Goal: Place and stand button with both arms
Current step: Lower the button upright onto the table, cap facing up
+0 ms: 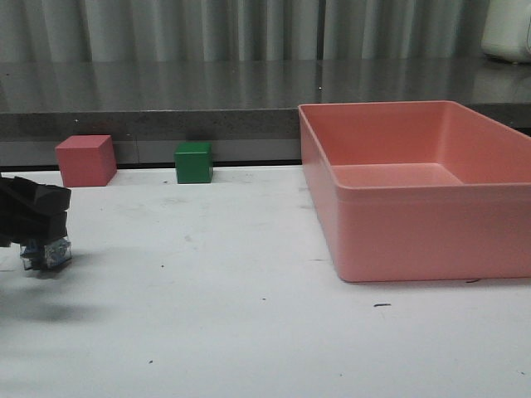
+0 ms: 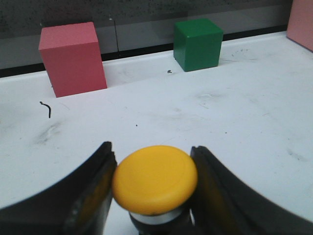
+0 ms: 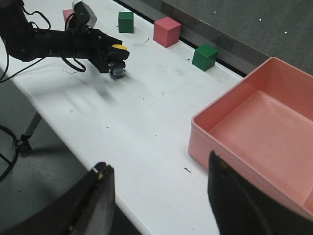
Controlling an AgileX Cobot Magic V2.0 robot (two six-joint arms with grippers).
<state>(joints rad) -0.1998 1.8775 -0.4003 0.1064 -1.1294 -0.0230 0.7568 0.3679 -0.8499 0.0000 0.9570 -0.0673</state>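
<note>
The button (image 2: pixel 155 178) has a yellow mushroom cap on a black collar. My left gripper (image 2: pixel 152 152) is shut on it, one finger on each side under the cap. In the front view the gripper (image 1: pixel 41 225) is at the far left, with the button's clear base (image 1: pixel 46 253) hanging below it close to the table; I cannot tell whether it touches. In the right wrist view the button (image 3: pixel 117 66) is upright, cap up, in the left gripper (image 3: pixel 113 58). My right gripper (image 3: pixel 159 166) is open and empty, high over the table's front edge, out of the front view.
A pink cube (image 1: pixel 85 160) and a green cube (image 1: pixel 193 162) stand at the table's back edge. A large pink bin (image 1: pixel 465 232) fills the right side. The right wrist view shows another green cube (image 3: pixel 125 22) further left.
</note>
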